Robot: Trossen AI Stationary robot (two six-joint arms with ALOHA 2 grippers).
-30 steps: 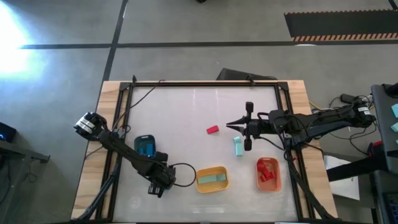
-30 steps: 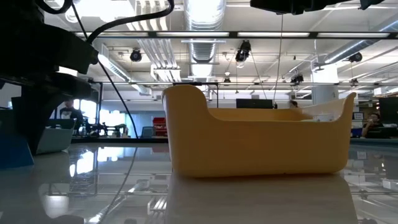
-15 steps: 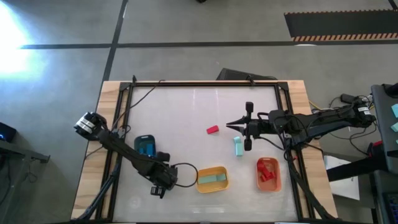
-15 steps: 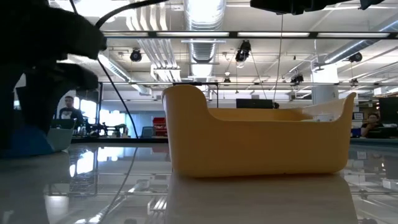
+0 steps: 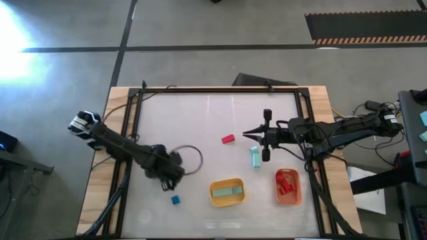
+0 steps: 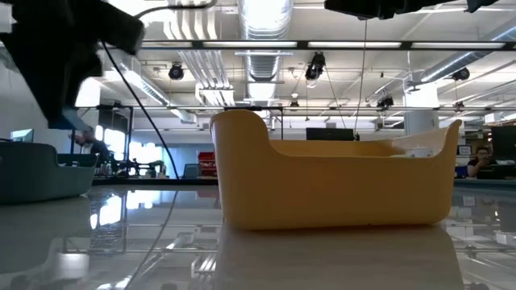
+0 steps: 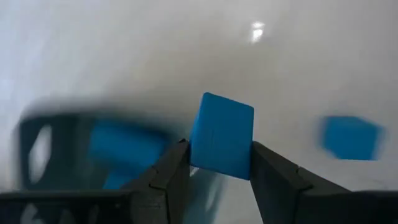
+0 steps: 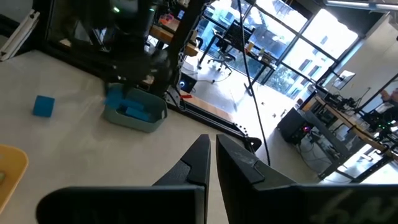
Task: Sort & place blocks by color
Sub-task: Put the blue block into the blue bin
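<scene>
One blue block [image 7: 221, 144] between left fingers [image 7: 163, 180] shows wrist-side and in the low view.

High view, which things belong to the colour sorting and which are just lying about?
Job: red block, mint block, loose blue block, blue block in the left arm's jaws, yellow bin, orange bin, grey-blue bin.
Lying about: cable loop, black frame, waiting right arm.

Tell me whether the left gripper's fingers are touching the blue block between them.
Touching. The left wrist view shows the blue block pinched between both fingers of the left gripper, no gap on either side.
</scene>
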